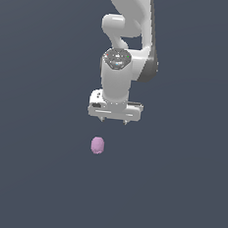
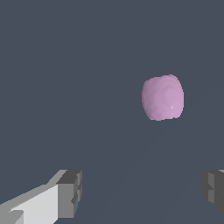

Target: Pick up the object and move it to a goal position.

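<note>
In the exterior view we see the white Franka arm coming down from the top of the pic, w/ its white, boxy two-fingered pincer pointing downward over a plain dark slate-grey surface. The two short finger stubs sit well apart at either end of the pincer body, so we read it as spread, nothing between them. The small pale pink-lilac egg-shaped lump, smooth & matte, lies lower in the pic than the pincer, near it but not touching, offset a bit toward the exterior view's left of the pincer's midline, roughly under the finger on that side. It's much narrower than the pincer. In the wrist view we see both grey finger pads at the pic's edges w/ a wide gap, the pincer spread & holding nothing. The pink-lilac lump sits on the grey surface ahead of the fingertips, outside the gap, closer to one finger's side than the other, clear of both.
</note>
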Robot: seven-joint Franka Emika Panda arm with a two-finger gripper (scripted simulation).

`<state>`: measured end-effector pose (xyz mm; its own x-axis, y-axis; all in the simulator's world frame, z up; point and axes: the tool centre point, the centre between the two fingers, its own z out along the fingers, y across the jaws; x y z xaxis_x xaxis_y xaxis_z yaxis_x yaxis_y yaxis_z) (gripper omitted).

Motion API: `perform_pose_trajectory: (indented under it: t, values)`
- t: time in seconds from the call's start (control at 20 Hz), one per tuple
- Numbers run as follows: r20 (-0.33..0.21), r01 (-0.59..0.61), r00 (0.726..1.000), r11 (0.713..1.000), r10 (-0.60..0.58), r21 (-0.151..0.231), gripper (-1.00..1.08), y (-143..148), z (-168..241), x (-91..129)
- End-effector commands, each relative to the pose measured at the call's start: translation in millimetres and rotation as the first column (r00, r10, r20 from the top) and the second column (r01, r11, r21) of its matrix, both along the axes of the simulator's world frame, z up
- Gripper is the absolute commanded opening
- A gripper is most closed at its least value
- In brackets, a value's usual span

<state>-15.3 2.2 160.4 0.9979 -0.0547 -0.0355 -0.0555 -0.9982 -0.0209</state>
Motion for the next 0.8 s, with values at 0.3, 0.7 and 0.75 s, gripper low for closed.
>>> perform_pose_trajectory:
  t: [0.3, 0.7, 0.75]
  values:
    - [0.01, -0.03, 0.999, 0.999, 0.03, 0.011, 1.0, 11, 4, 1]
    - [0.017, -0.051, 0.999, 0.998, 0.051, 0.02, 1.0, 21, 8, 0]
    - [0.017, -0.051, 0.999, 0.998, 0.051, 0.019, 1.0, 20, 7, 1]
